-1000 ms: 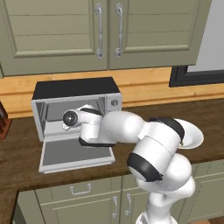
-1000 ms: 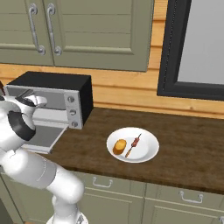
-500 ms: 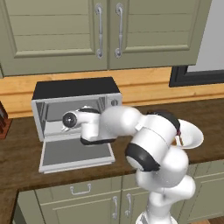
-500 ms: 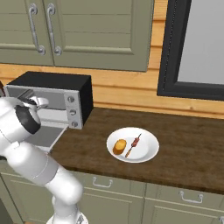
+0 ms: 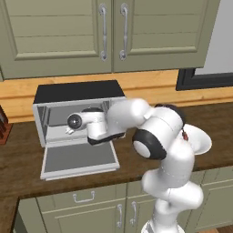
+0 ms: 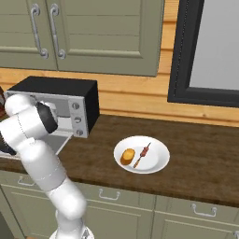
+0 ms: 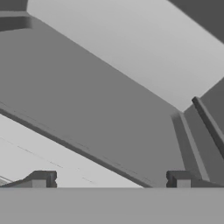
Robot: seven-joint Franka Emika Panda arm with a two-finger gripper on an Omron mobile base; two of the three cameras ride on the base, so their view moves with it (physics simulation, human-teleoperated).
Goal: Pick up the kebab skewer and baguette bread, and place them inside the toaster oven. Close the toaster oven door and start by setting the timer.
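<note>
The toaster oven (image 5: pixel 77 113) stands with its toaster oven door (image 5: pixel 79 158) dropped flat. The gripper (image 7: pixel 109 179) sits in its grey cavity, fingers apart, holding nothing. Right of the oven, a white plate (image 6: pixel 158 163) carries the baguette bread (image 6: pixel 127 156) and the kebab skewer (image 6: pixel 142 154).

Glossy white arm (image 5: pixel 168 150), dark joints

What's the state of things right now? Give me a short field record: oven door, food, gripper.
toaster oven door: open, lying flat toward the counter edge
toaster oven: cavity open, arm's hand reaching into it
gripper: open, nothing between the fingertips, facing grey oven interior
baguette bread: on the white plate
kebab skewer: on the same plate, beside the bread
task progress: neither food item picked up yet
</note>
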